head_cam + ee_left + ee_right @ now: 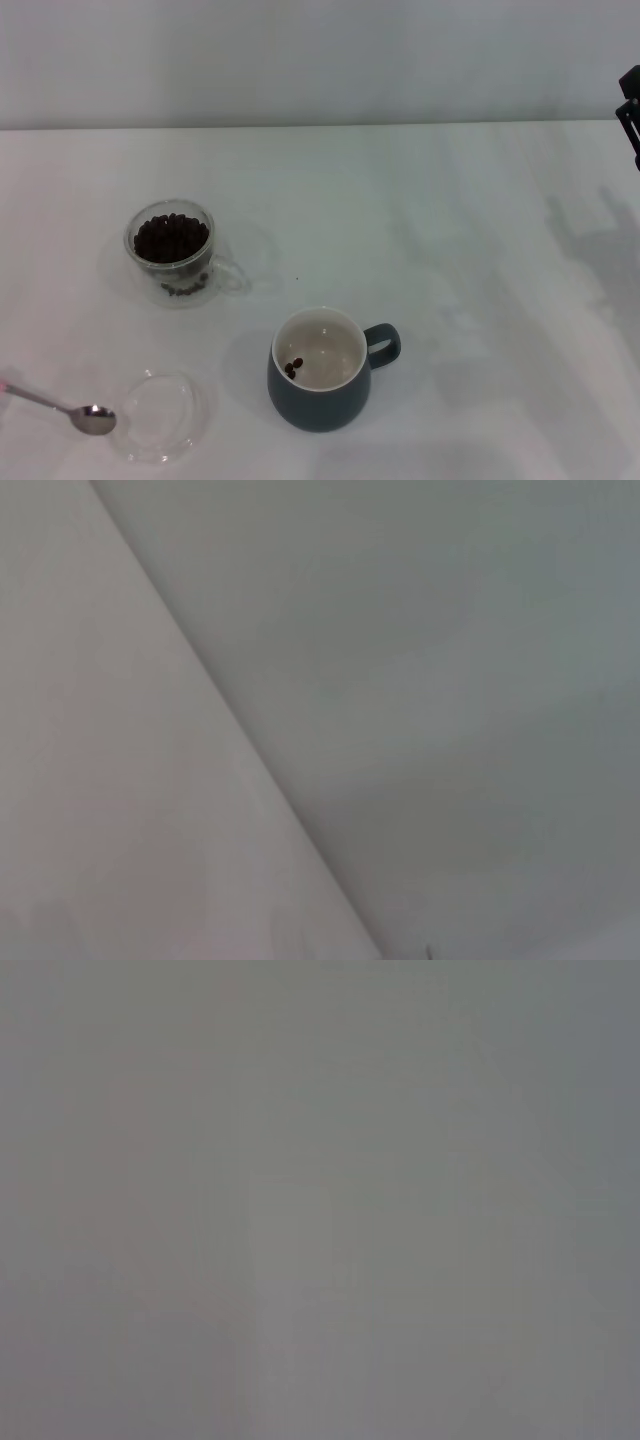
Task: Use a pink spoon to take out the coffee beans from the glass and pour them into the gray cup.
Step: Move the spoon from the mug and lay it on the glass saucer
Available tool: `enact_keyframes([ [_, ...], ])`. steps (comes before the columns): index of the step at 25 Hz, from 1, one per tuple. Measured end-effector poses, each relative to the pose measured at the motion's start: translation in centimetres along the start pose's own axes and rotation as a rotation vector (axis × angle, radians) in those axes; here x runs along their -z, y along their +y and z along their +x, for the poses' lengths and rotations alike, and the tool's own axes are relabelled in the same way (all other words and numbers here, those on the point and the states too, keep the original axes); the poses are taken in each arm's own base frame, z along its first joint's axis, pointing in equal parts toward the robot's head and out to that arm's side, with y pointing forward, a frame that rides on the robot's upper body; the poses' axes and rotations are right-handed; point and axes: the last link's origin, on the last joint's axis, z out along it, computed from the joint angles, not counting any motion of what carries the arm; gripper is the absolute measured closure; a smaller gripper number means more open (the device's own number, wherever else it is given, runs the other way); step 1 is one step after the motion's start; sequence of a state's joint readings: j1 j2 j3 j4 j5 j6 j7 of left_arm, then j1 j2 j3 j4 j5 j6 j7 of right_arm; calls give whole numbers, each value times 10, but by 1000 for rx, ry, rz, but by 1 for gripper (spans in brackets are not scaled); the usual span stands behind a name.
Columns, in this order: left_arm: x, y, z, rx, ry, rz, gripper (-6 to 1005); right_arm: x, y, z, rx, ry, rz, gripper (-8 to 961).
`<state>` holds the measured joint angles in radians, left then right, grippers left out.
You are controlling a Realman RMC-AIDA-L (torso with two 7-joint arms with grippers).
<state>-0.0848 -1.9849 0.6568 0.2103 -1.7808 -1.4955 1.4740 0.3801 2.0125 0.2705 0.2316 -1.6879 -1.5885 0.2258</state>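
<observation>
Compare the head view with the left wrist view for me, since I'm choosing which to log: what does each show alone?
Only the head view shows the glass of coffee beans, the gray cup holding a few beans, the pink spoon beside a clear saucer, and the right arm at the edge. The left wrist view shows only blank surfaces. Both share just pale bare surface.

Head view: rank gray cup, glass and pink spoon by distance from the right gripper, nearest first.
From the right gripper, far right edge:
1. gray cup, front centre.
2. glass, left of centre, with the coffee beans.
3. pink spoon, front-left corner.
</observation>
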Motion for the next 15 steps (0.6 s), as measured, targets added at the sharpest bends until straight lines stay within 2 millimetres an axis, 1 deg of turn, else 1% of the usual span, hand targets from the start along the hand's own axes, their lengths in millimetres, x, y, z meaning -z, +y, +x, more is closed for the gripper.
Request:
enact_keyframes([
  [9, -30, 7, 0, -41, -36, -33, 848, 6, -3, 0, 3, 7, 14, 160],
  [14, -52, 8, -11, -75, -101, -18, 844, 6, -3, 0, 3, 5, 14, 160],
  [15, -54, 8, -12, -78, -106, -16, 843, 6, -3, 0, 3, 6, 14, 160],
])
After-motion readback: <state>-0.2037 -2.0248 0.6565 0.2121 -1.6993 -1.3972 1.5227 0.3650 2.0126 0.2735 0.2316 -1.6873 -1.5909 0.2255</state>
